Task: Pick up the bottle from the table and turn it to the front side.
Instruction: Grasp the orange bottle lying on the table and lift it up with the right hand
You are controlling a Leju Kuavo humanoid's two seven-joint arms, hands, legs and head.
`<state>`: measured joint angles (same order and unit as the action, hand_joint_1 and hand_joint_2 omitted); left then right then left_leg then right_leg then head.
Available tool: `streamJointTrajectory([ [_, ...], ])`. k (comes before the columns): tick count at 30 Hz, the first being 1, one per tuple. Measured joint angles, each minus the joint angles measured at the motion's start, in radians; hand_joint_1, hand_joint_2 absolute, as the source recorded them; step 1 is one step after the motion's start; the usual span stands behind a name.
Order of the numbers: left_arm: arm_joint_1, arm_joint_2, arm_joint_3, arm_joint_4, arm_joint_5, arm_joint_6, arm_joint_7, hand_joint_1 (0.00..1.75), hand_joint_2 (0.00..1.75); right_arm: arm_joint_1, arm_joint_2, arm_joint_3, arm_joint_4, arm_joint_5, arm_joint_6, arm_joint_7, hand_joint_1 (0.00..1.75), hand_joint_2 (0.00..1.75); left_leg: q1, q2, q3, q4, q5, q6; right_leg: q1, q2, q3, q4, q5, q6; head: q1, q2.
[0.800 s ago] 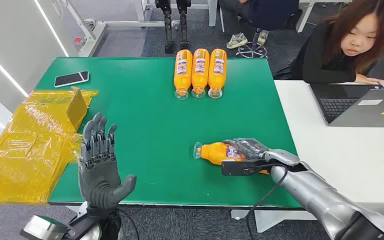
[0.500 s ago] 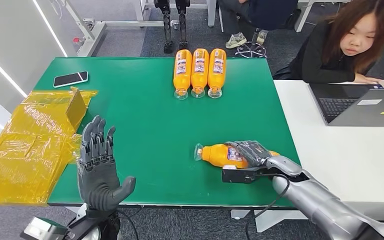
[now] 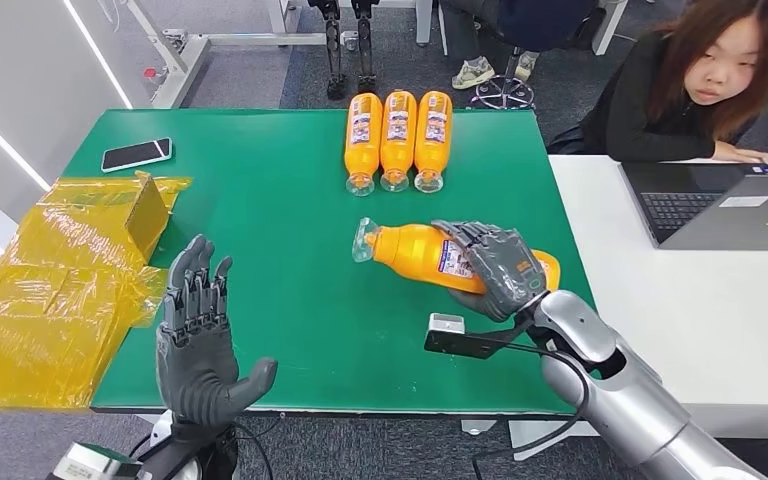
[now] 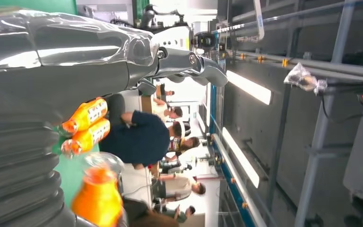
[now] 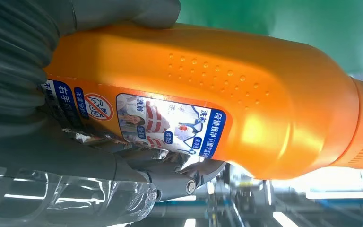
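Note:
An orange bottle (image 3: pixel 410 250) with a clear cap and a blue-and-white label hangs tilted above the green table (image 3: pixel 290 240), cap end toward the left. My right hand (image 3: pixel 497 268) grips its body, fingers wrapped over the label. Close up in the right wrist view, the orange bottle (image 5: pixel 246 104) shows its label, with the right hand's thumb (image 5: pixel 123 12) pressed on its side. My left hand (image 3: pixel 197 335) is raised at the table's near left edge, upright, fingers apart and holding nothing. The left hand (image 4: pixel 56 61) is large in its wrist view.
Three more orange bottles (image 3: pixel 397 135) lie side by side at the table's far edge. A phone (image 3: pixel 136 154) lies far left, beside yellow plastic wrapping (image 3: pixel 55 280). A person (image 3: pixel 690 90) sits at the white table on the right with a laptop (image 3: pixel 730 205).
My right hand has lifted the bottle off the table and carried it up and away from me. The left hand has stayed put. The view has shifted slightly.

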<state>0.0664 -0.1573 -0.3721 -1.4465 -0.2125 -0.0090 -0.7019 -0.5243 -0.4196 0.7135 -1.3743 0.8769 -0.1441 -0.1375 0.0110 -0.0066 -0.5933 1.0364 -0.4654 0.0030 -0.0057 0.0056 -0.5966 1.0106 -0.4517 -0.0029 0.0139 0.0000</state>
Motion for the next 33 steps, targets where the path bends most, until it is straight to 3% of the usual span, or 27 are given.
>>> streamJointTrajectory([
  [10, -0.003, -0.022, 0.019, 0.030, -0.012, -0.004, 0.000, 0.00, 1.75, 0.044, 0.085, -0.077, -0.132, -0.012, 0.001, -0.066, 1.75, 1.75, 0.000, 0.001, -0.002, 0.000, 0.000, 0.000, 0.000, 0.000, -0.002, 0.000, 0.000, 0.000, 0.000, 0.000],
  [18, -0.023, -0.035, 0.019, 0.049, 0.043, -0.057, 0.000, 0.00, 1.75, 0.163, 0.194, -0.080, -0.179, -0.099, -0.122, -0.197, 1.75, 1.75, 0.000, 0.001, -0.002, 0.000, 0.000, 0.000, 0.000, 0.000, -0.003, 0.000, -0.001, -0.001, 0.000, 0.000],
  [33, -0.081, -0.042, -0.020, 0.070, 0.114, -0.082, 0.000, 0.00, 1.75, 0.272, 0.333, -0.047, -0.172, -0.178, -0.158, -0.254, 1.75, 1.75, 0.000, 0.001, -0.002, 0.000, 0.000, 0.000, 0.000, 0.000, -0.003, 0.000, -0.001, -0.001, 0.000, 0.000],
])
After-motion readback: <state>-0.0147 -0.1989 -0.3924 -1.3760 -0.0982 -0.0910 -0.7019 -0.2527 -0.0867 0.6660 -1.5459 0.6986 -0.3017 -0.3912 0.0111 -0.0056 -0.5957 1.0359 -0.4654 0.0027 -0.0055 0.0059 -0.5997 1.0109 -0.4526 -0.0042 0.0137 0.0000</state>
